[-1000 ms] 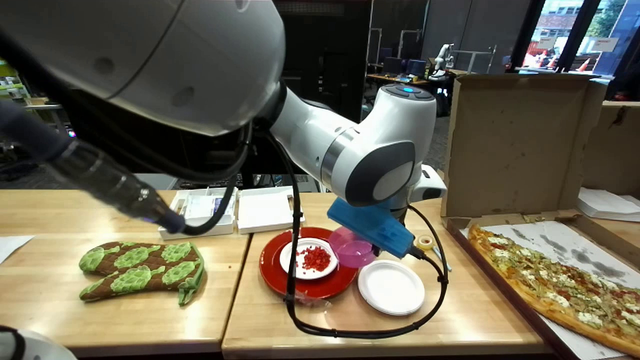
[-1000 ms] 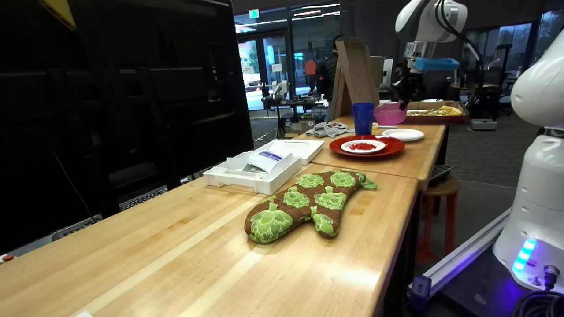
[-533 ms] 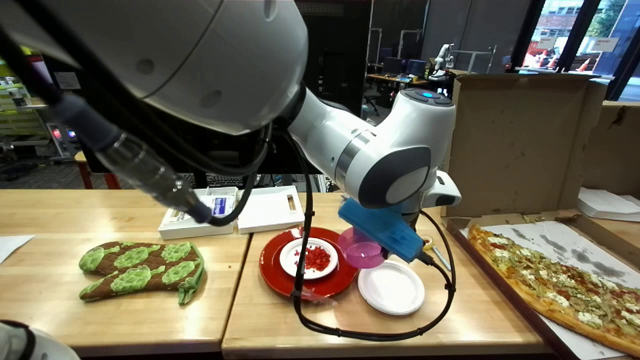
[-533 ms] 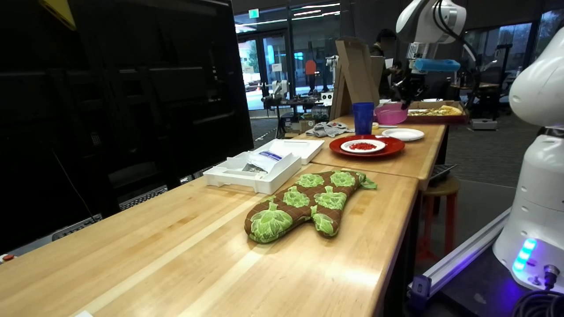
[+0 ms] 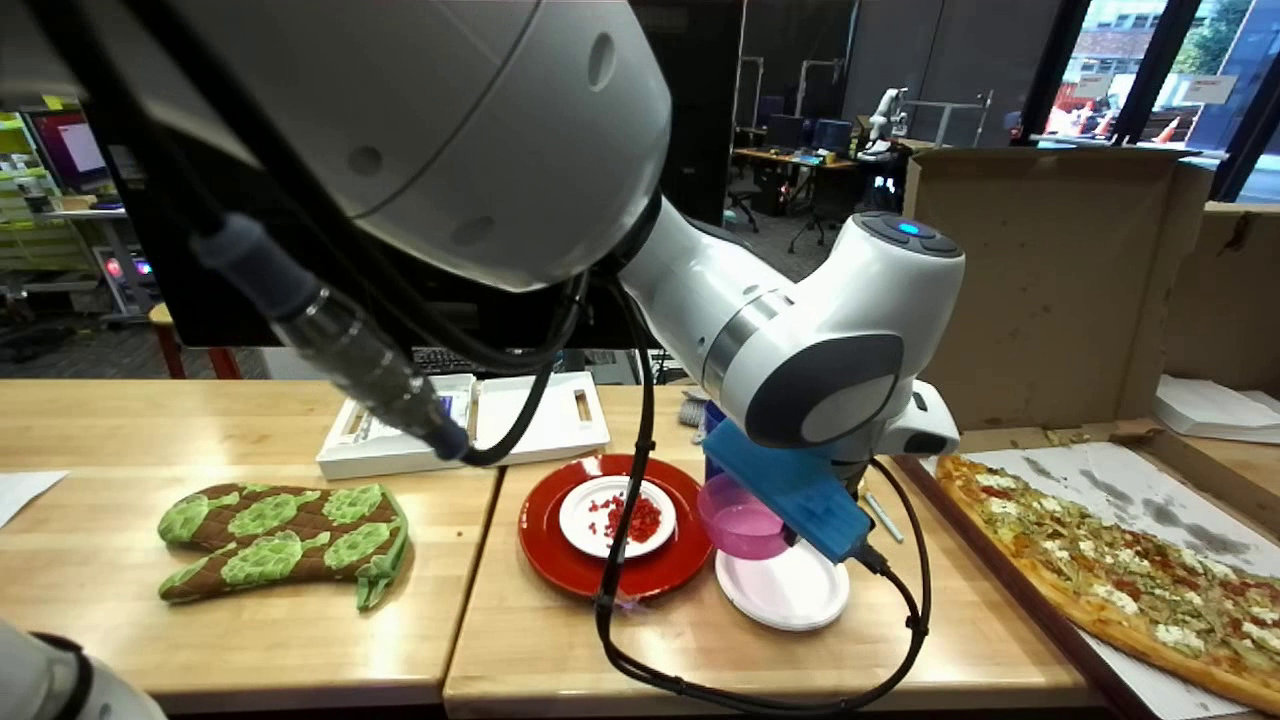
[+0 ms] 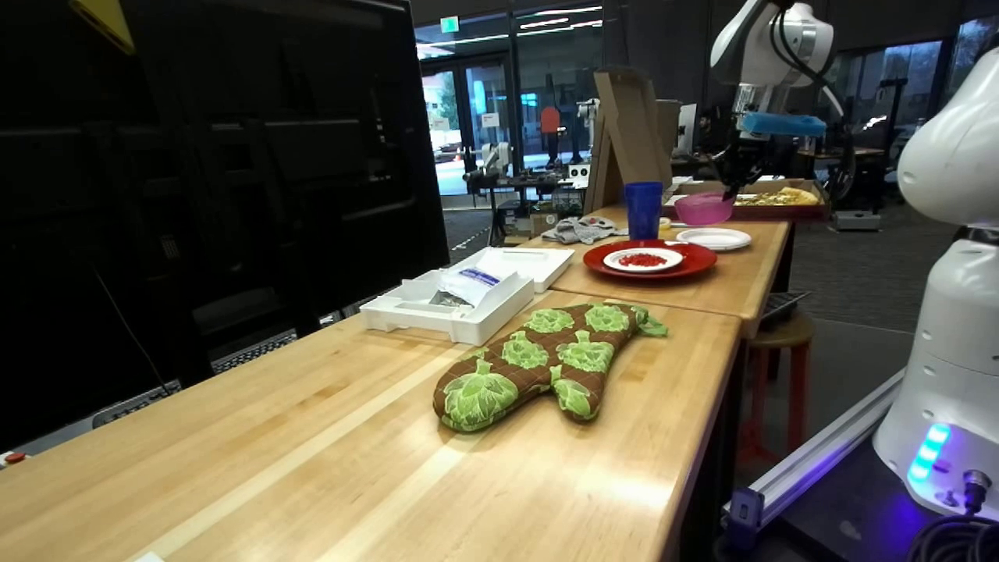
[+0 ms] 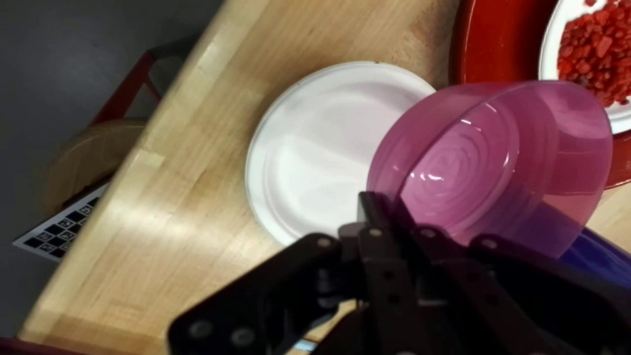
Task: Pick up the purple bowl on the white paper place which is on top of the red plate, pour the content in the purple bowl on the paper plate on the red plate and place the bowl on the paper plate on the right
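The pouring is looking finished: red pieces (image 5: 648, 520) are lying on the paper plate on the red plate (image 5: 577, 525), the red plate (image 5: 560, 565) itself is resting on the counter (image 5: 540, 645), and the translucent purple bowl (image 7: 458, 167) is showing no loose pieces inside in the wrist view. The placing is what seems to be remaining, since the right-hand paper plate (image 7: 315, 162) is not yet bearing the bowl.

The end effector (image 7: 387, 207) is clamping the bowl's wall at the rim, its jaws closing on that one edge, so the bowl is jutting out ahead of them, toward the red plate. It is hanging roughly upright above the counter, and in the wrist view it is covering only one side of the right-hand plate. Shifting fully over that plate, lowering and releasing are probably pending. A blue cup (image 6: 643, 211) is standing near; the clearance is not showing clearly.
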Action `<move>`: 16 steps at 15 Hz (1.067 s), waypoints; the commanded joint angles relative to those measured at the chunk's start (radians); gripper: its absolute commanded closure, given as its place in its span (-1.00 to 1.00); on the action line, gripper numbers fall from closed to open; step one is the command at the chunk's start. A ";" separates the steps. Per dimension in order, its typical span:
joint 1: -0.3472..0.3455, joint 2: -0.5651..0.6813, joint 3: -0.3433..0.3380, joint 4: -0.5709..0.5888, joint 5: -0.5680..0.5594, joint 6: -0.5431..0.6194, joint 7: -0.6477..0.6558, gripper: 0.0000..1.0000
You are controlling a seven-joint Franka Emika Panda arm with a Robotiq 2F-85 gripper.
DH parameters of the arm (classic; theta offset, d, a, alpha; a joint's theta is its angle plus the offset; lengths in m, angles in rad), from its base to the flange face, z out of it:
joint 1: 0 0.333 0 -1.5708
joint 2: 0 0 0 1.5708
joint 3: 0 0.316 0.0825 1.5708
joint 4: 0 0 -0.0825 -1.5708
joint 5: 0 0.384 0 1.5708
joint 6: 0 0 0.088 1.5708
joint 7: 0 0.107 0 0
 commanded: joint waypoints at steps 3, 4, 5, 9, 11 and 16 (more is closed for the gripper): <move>-0.031 0.059 -0.011 0.061 0.071 -0.054 -0.018 0.97; -0.035 0.068 -0.009 0.068 0.070 -0.057 -0.012 0.97; -0.038 0.077 -0.008 0.076 0.078 -0.060 -0.013 0.97; -0.044 0.108 -0.002 0.106 0.094 -0.069 -0.012 0.97; -0.045 0.127 0.001 0.121 0.105 -0.075 -0.011 0.97; -0.051 0.172 0.008 0.153 0.128 -0.093 -0.009 0.97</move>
